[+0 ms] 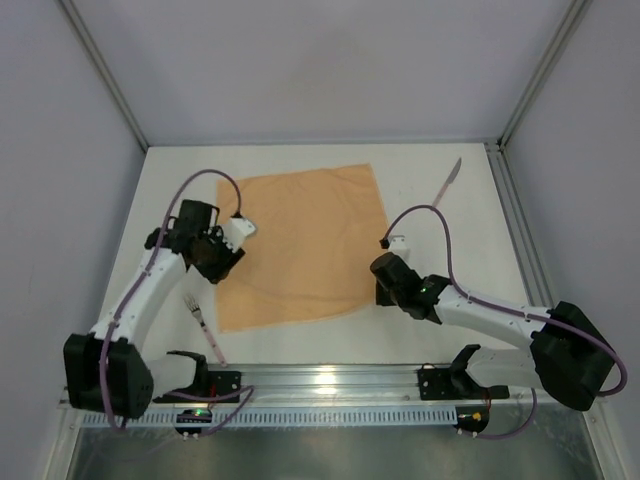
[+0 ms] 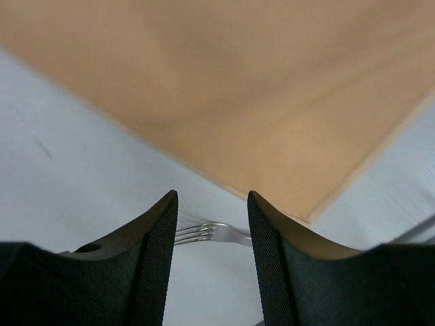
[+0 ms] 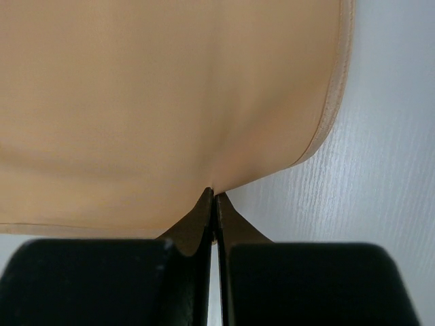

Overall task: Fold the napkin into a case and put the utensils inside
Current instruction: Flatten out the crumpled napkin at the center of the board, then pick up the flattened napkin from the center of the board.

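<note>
First fold, I reckon: my right end effector point(image 3: 214, 195) pinches the napkin point(image 1: 305, 245) by its near corner, and my left end effector point(image 2: 212, 207) hangs wide above the other. Next, it must grip cloth, not the fork point(image 2: 211, 233).

White table point(image 1: 200, 165), peach napkin point(image 1: 305, 245) spread mid-table (unfolded), fork point(image 1: 203, 325) beside its near-left corner, knife point(image 1: 449, 180) off its far-right corner

Left tool point(image 2: 212, 261) jaws apart above table point(image 2: 75, 176); fork point(image 2: 211, 234) tines between them; napkin point(image 2: 224, 88) corner just beyond.
</note>
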You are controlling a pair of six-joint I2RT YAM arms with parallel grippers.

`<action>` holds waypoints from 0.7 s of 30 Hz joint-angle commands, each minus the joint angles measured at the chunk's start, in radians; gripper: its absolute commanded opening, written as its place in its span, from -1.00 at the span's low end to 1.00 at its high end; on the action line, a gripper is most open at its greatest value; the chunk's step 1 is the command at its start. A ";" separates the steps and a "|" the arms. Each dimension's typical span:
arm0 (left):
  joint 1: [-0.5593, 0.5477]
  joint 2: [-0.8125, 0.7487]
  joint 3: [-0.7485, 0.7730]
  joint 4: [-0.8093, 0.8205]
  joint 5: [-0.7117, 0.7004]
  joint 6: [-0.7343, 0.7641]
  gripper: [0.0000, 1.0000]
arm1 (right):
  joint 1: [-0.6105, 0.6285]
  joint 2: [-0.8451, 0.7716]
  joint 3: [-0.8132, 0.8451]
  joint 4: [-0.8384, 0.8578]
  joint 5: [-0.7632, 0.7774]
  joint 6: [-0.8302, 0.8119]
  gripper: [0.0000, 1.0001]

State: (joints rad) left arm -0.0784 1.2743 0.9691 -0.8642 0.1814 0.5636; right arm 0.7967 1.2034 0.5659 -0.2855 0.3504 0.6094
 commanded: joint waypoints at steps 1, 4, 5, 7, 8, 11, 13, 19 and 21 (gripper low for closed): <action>-0.234 -0.145 -0.126 -0.109 -0.062 0.228 -0.04 | 0.002 0.015 0.040 0.011 0.001 0.036 -0.92; -0.290 -0.081 -0.179 -0.185 -0.101 0.275 0.06 | 0.001 0.013 0.038 0.008 0.010 0.035 -0.93; -0.297 -0.063 -0.193 -0.180 -0.127 0.271 0.09 | 0.001 0.012 0.037 0.008 0.013 0.035 -0.93; -0.339 -0.029 -0.239 -0.171 -0.170 0.266 0.14 | -0.002 0.012 0.040 0.008 0.015 0.026 -0.93; -0.359 -0.026 -0.256 -0.158 -0.209 0.263 0.15 | -0.002 0.013 0.043 0.005 0.016 0.024 -0.93; -0.449 -0.047 -0.311 -0.130 -0.235 0.246 0.24 | -0.004 0.016 0.051 -0.006 0.027 0.016 -0.92; -0.487 -0.053 -0.325 -0.121 -0.223 0.226 0.26 | -0.005 0.016 0.051 -0.006 0.032 0.015 -0.93; -0.498 -0.003 -0.380 -0.007 -0.284 0.194 0.21 | -0.007 0.018 0.048 -0.004 0.033 0.016 -0.93; -0.500 0.000 -0.374 0.031 -0.324 0.174 0.18 | -0.007 0.016 0.049 -0.007 0.033 0.013 -0.92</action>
State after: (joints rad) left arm -0.5739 1.2663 0.5983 -0.9241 -0.0673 0.7662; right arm 0.7948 1.2179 0.5762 -0.2935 0.3565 0.6235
